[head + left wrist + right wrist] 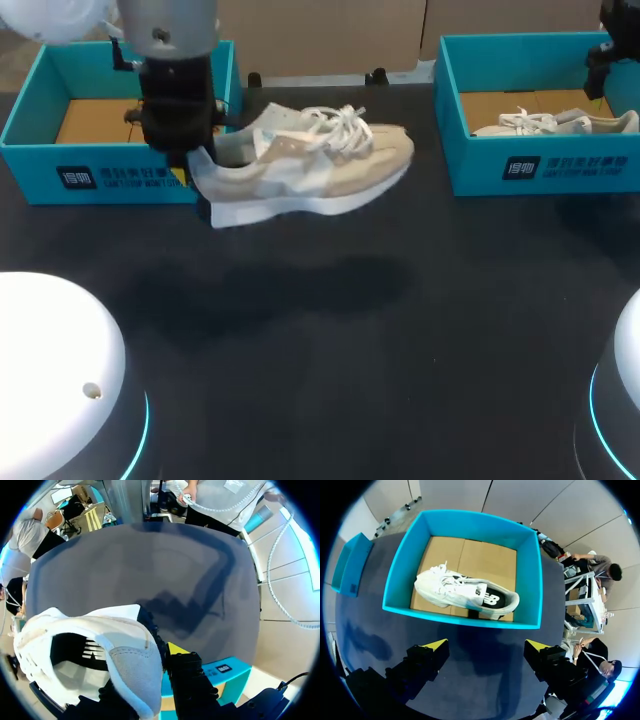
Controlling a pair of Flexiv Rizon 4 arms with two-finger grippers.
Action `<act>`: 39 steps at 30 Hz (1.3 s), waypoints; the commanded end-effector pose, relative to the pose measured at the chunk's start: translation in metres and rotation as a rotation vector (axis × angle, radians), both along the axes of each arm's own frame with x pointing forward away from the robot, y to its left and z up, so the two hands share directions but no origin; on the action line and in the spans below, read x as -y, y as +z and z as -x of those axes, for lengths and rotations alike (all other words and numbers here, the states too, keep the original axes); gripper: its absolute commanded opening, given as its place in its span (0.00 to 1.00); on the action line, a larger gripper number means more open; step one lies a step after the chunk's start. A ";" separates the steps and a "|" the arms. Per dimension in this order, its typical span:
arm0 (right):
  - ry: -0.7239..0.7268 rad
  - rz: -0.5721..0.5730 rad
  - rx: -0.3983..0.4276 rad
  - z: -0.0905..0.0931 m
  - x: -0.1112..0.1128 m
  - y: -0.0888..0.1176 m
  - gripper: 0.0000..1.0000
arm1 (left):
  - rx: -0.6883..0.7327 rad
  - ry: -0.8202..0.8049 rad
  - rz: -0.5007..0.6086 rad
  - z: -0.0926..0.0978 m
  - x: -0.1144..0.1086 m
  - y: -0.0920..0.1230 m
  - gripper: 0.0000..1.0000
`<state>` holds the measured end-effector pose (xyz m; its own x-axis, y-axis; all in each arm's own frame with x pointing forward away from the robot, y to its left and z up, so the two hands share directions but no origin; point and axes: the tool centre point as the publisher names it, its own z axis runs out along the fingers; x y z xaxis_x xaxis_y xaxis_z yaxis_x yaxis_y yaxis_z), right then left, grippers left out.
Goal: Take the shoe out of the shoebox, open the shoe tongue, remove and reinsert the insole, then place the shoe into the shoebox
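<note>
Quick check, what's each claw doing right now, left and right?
Left claw: closed on the heel of the beige shoe, held in the air.
Right claw: open, empty, over the right shoebox.

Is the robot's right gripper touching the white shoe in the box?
Apart. The right wrist view shows the right gripper open, short of the shoebox; the white shoe lies inside it, well clear of both yellow tips.
</note>
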<state>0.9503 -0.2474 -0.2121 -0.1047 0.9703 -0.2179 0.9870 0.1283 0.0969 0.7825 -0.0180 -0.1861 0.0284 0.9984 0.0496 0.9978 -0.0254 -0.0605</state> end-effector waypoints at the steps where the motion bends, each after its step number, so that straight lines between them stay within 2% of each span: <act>1: 0.000 0.000 0.000 0.000 0.000 0.000 1.00 | 0.033 -0.020 -0.004 0.013 0.012 -0.007 0.00; 10: 0.000 0.000 0.000 0.000 0.000 0.000 1.00 | 0.036 -0.079 0.015 0.033 0.045 -0.026 0.00; 18: 0.000 0.000 0.000 0.000 0.000 0.000 1.00 | 0.050 -0.106 0.021 0.040 0.064 -0.042 0.00; 29: 0.000 0.000 0.000 0.000 0.000 0.000 1.00 | 0.094 -0.078 0.010 0.030 0.077 -0.070 0.00; 31: 0.000 0.000 0.000 0.000 0.000 0.000 1.00 | 0.117 -0.076 -0.024 0.027 0.078 -0.076 0.00; 39: 0.000 0.000 0.000 0.000 0.000 0.000 1.00 | 0.085 -0.070 -0.030 0.012 0.085 -0.114 0.00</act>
<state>0.9503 -0.2475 -0.2121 -0.1044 0.9704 -0.2176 0.9870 0.1280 0.0971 0.7597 -0.0929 -0.2828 0.0898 0.9929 0.0777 0.9948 -0.0932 0.0414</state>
